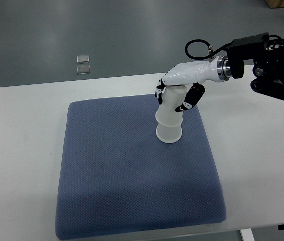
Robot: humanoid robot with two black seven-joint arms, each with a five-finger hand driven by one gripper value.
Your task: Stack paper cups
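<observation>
**Top view: one robot hand holds the cups over the blue mat**

Top view shows a white desk (26,125) with a big blue mat (122,170) lying on it. Only one arm shows — it comes in from the right side of the picture. So this is the right robot hand (178,95). It is white with black fingertips (186,106).

The right robot hand is closed around the paper cups (170,123). The fingers wrap the upper part. The cups look pale and a bit see-through. They are tilted, with the wide round rim pointing down and toward us. The rim sits right at the mat, near its right edge and toward the far side. I cannot tell if it touches the mat or hangs just above it.

How many cups are there? It is hard to say — it looks like a stack, maybe two cups pushed together, but the lines are too faint to count.

No other loose cup shows on the mat or the desk. So my guess is that the stacking is mostly done. What may be left is to set the stack down and let go.

The left arm does not show at all. Two small shiny squares (83,64) lie on the grey floor (132,35) behind the desk.
</observation>
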